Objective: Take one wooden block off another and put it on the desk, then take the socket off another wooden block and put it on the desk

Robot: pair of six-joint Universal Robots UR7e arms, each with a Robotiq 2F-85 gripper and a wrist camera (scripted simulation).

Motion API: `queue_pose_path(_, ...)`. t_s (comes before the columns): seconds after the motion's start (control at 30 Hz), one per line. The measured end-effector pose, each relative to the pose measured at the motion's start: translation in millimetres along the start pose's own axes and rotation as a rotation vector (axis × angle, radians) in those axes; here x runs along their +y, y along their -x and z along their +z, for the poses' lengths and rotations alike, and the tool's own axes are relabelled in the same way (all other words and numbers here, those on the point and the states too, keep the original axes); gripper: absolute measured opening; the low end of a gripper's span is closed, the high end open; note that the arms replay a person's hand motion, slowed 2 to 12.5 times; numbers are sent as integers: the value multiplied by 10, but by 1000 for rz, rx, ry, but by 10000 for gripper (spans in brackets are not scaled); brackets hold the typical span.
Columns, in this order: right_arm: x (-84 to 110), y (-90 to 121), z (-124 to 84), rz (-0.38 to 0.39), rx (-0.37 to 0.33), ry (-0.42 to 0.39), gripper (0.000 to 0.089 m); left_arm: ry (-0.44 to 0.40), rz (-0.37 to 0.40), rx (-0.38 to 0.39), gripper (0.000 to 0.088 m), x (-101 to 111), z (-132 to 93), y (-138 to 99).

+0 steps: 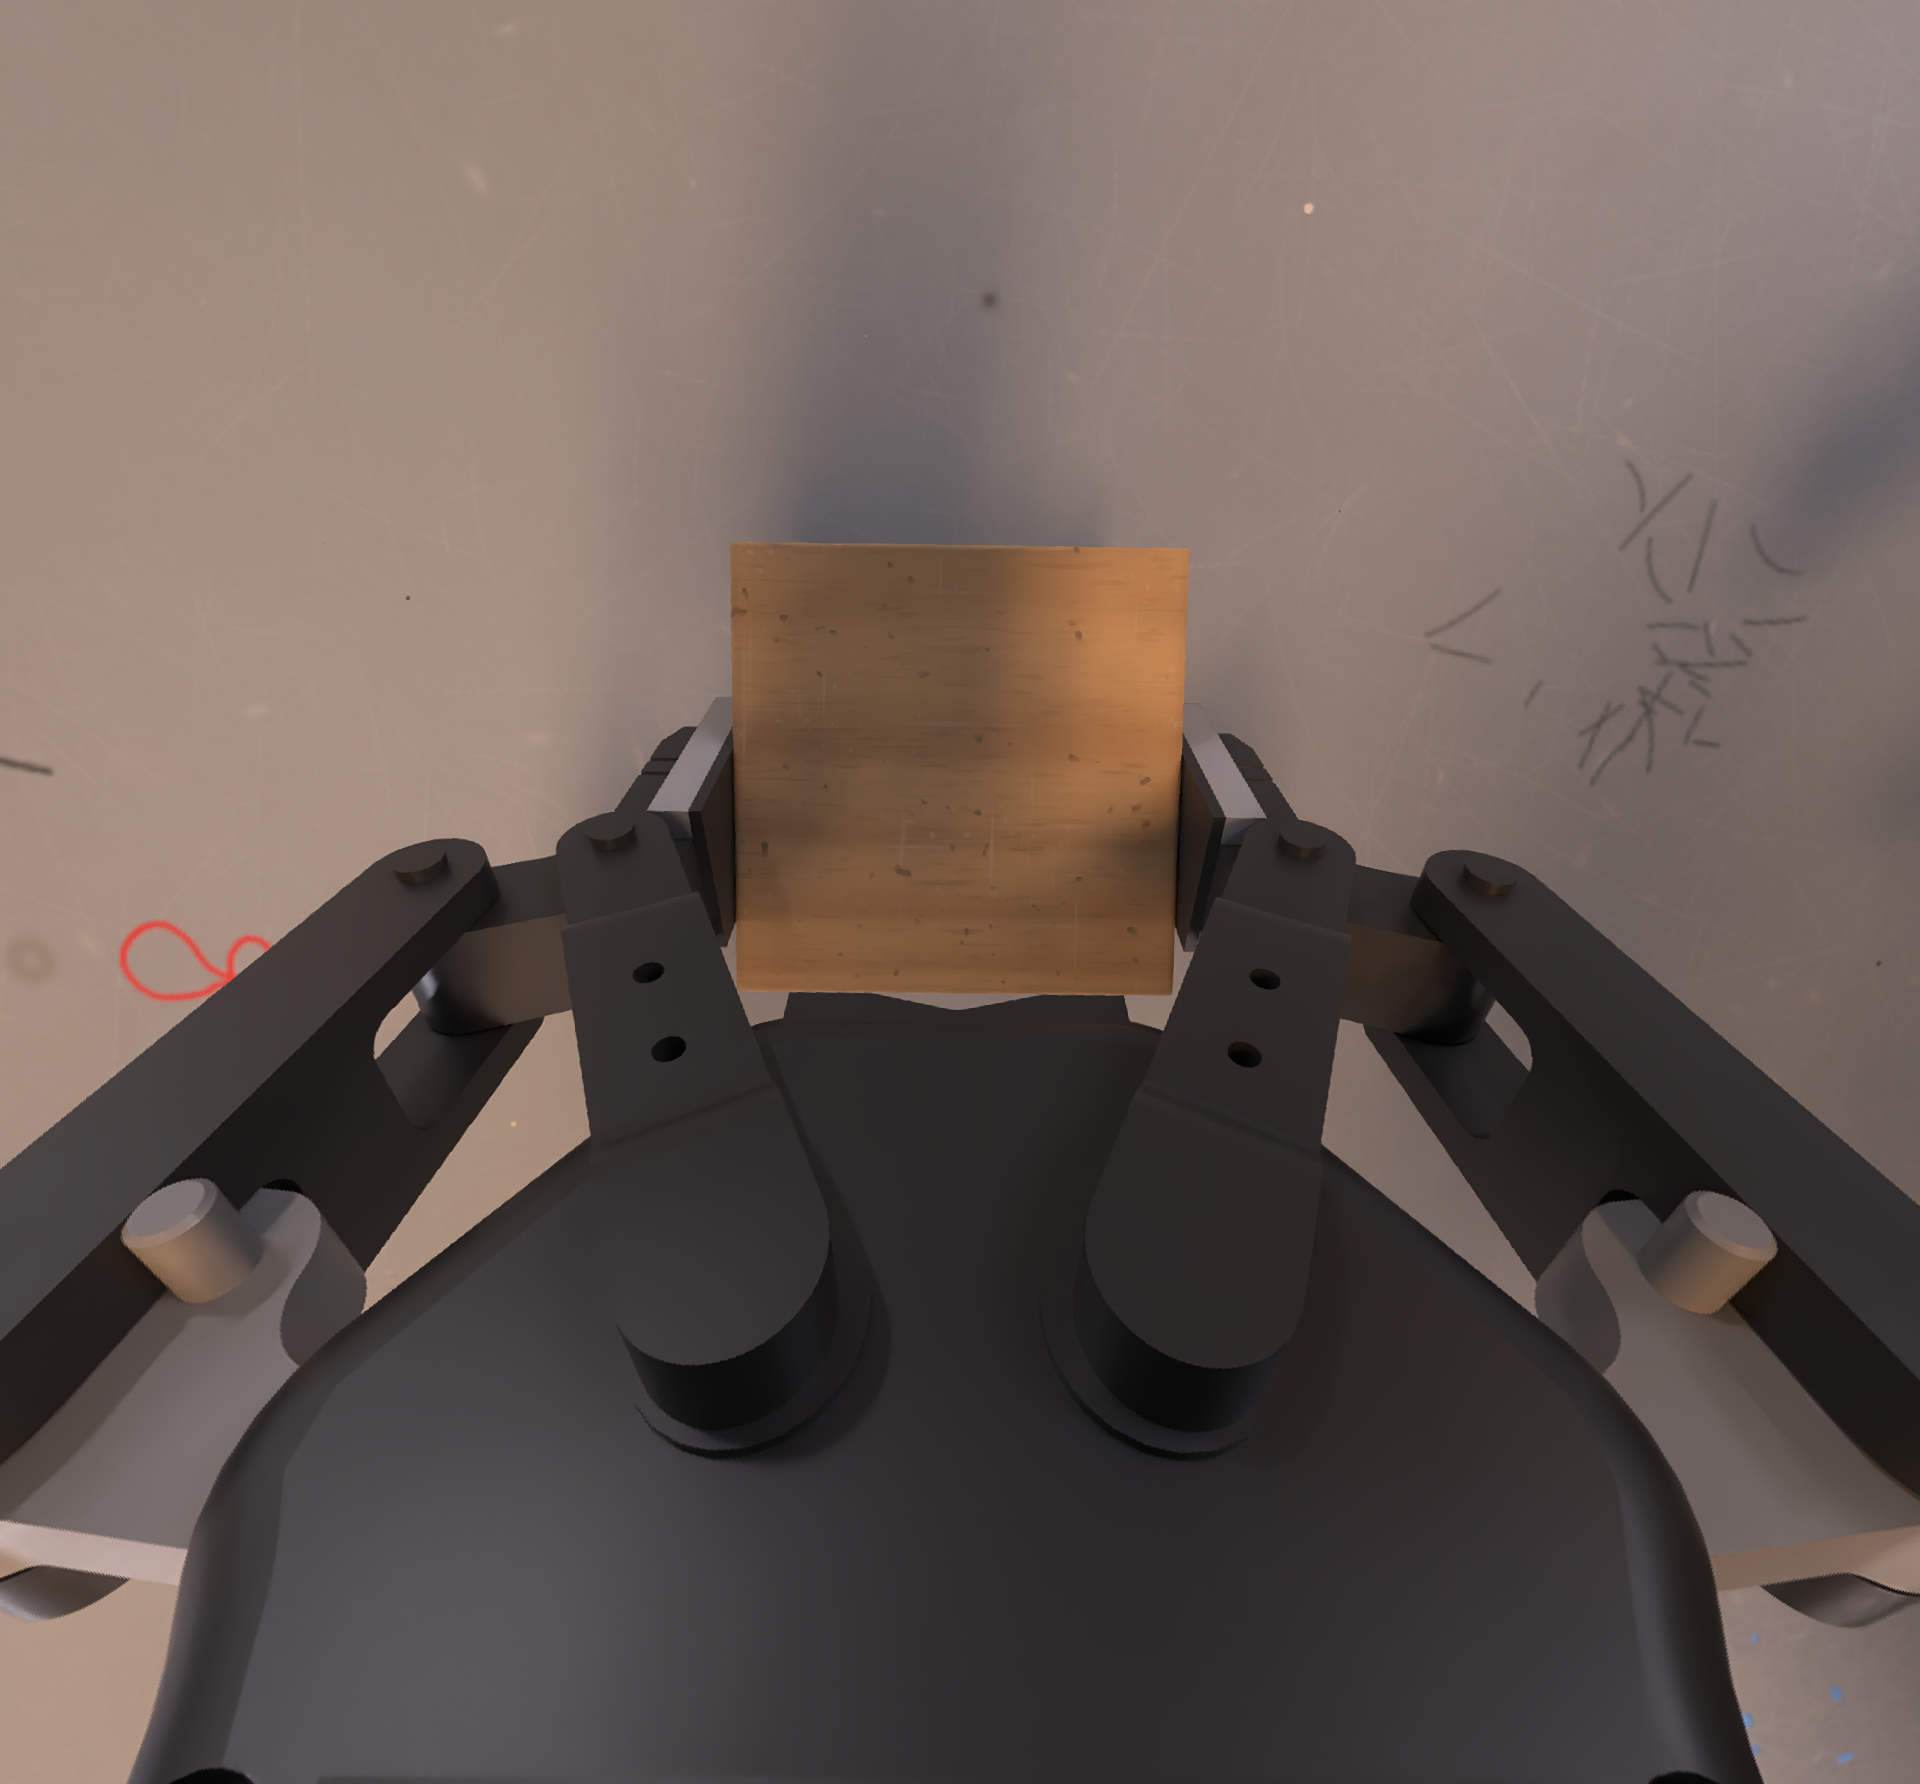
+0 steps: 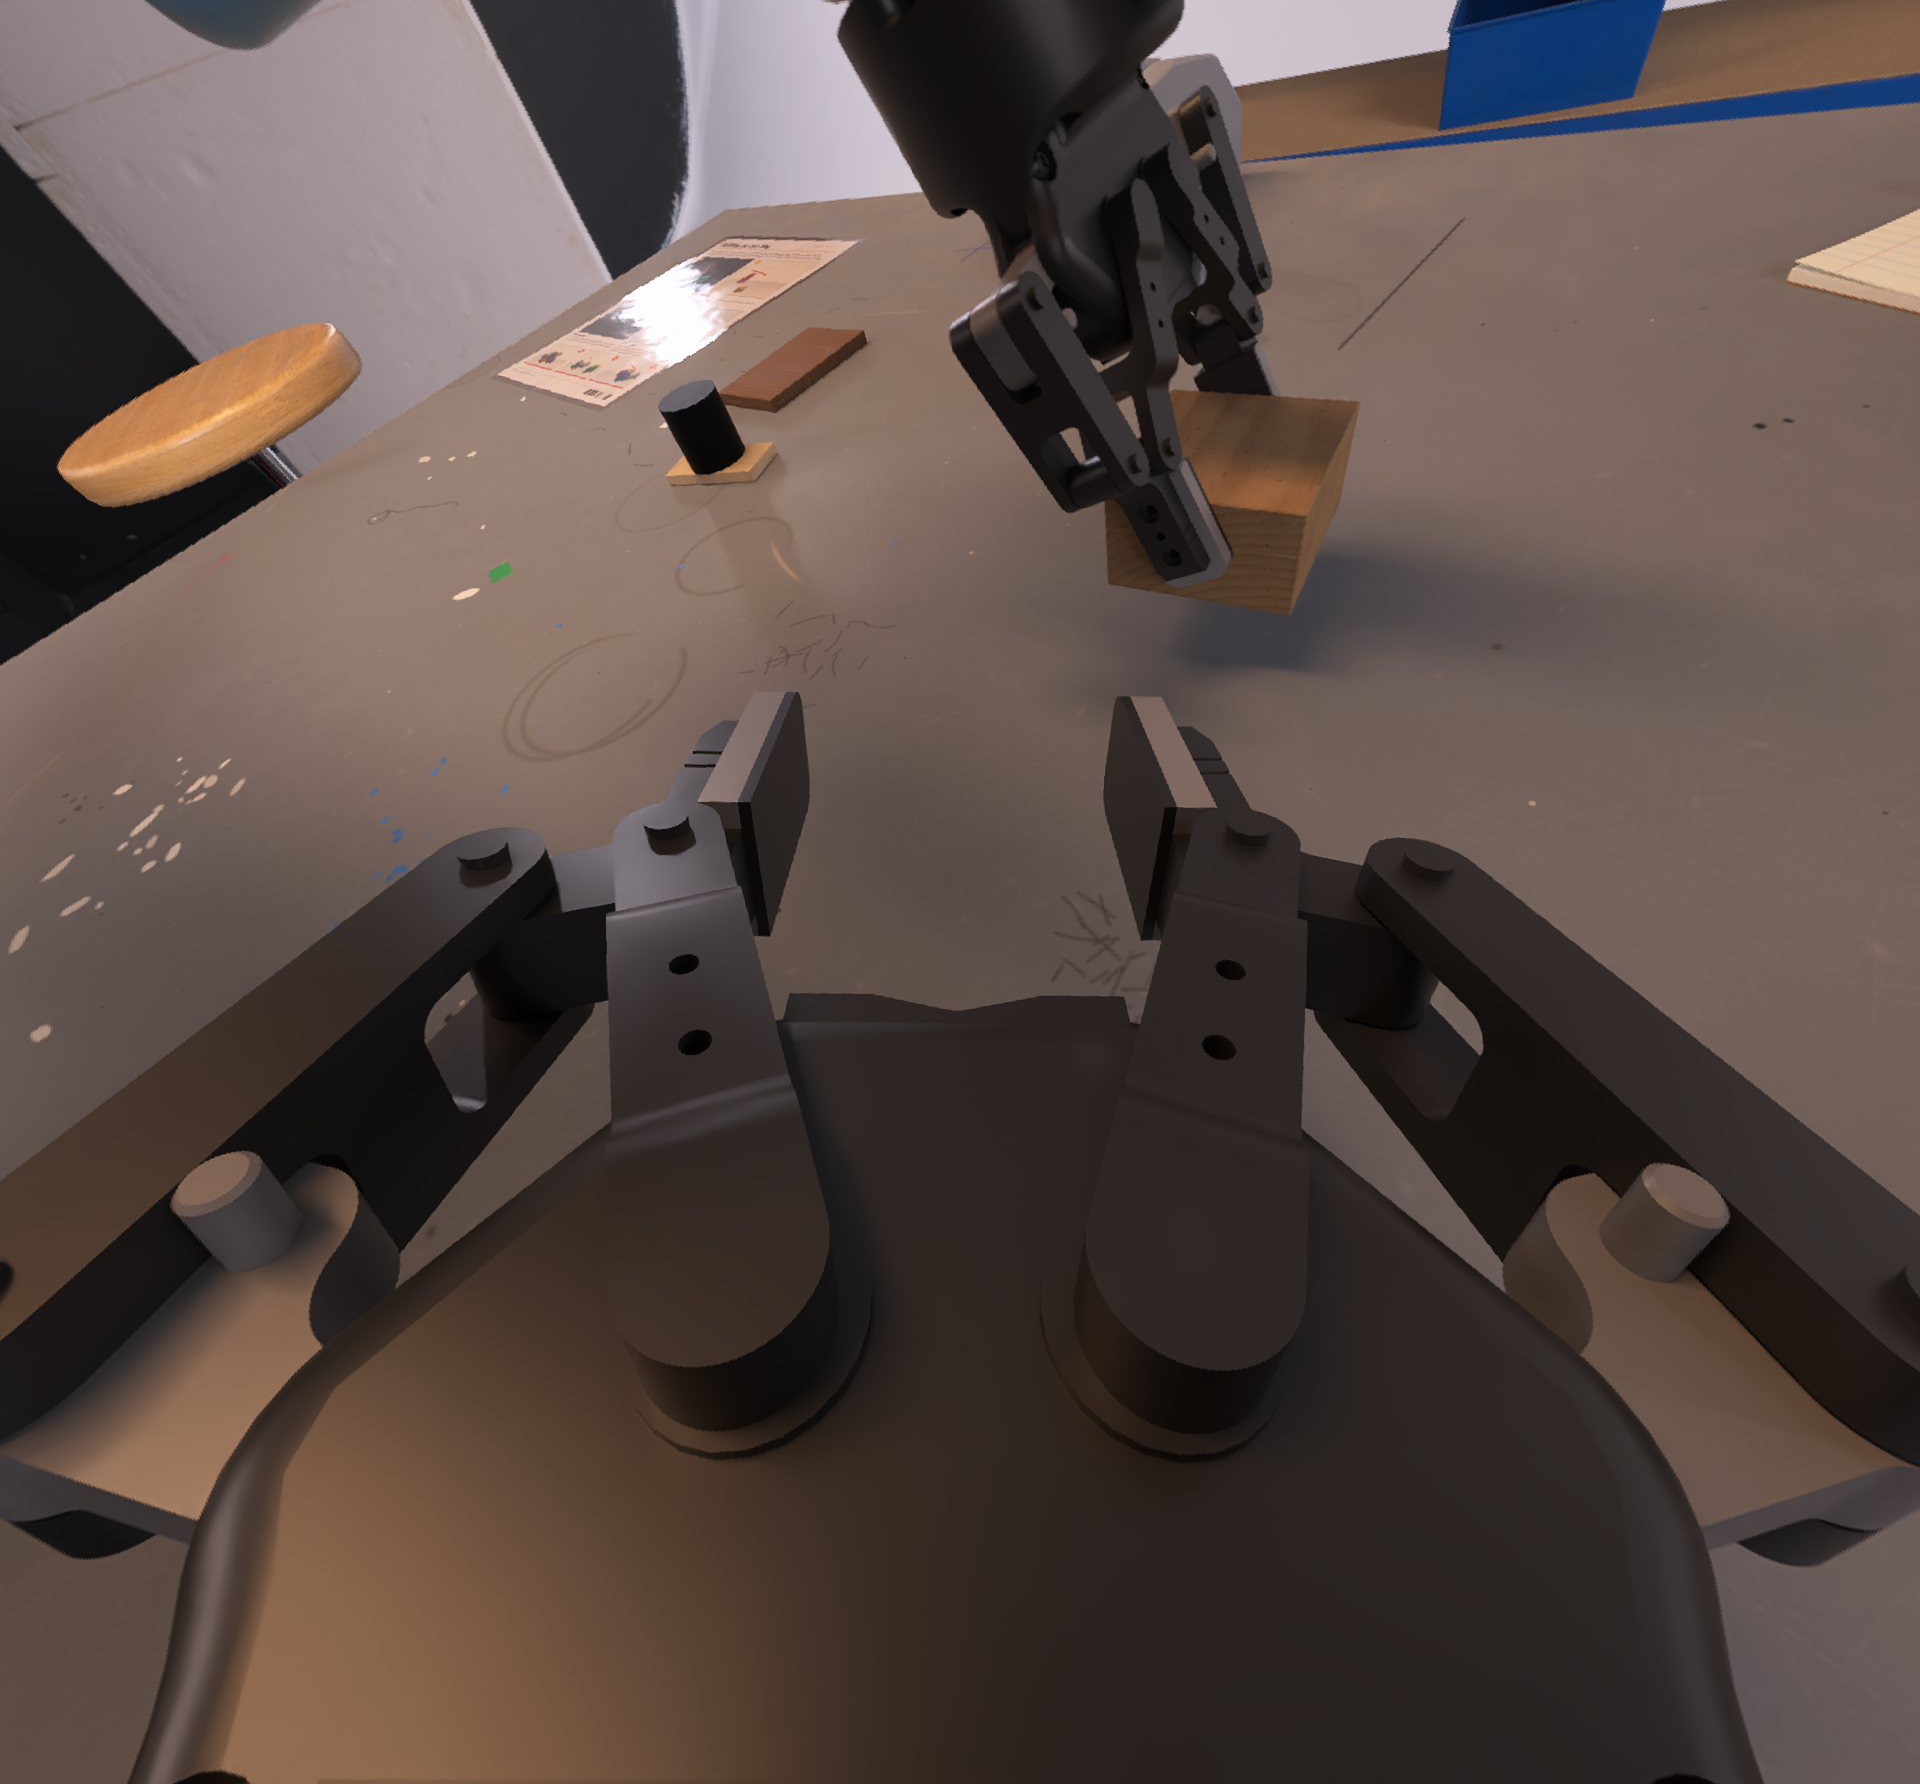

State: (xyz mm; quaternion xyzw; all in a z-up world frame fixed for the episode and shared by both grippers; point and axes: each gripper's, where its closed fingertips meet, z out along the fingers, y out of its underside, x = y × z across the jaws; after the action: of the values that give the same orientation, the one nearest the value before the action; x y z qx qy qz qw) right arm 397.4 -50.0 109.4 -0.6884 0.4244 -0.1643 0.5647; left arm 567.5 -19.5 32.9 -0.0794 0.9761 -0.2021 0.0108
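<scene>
Left gripper (image 1: pixel 957 830) fingers clamp the tan wooden cube (image 1: pixel 957 768) above the scuffed grey-brown worktop (image 1: pixel 416 280); right gripper (image 2: pixel 956 799) fingers apart, cube at 1 o'clock.

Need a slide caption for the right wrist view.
Left end effector holds wooden block above desk; right end effector open; socket waits.
</scene>
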Motion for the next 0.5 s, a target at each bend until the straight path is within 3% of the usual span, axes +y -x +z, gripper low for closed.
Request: queue_pose_path(0.5,40,9,-19,5,-5,5,517,23,-2,32,628,-31,221,-3)
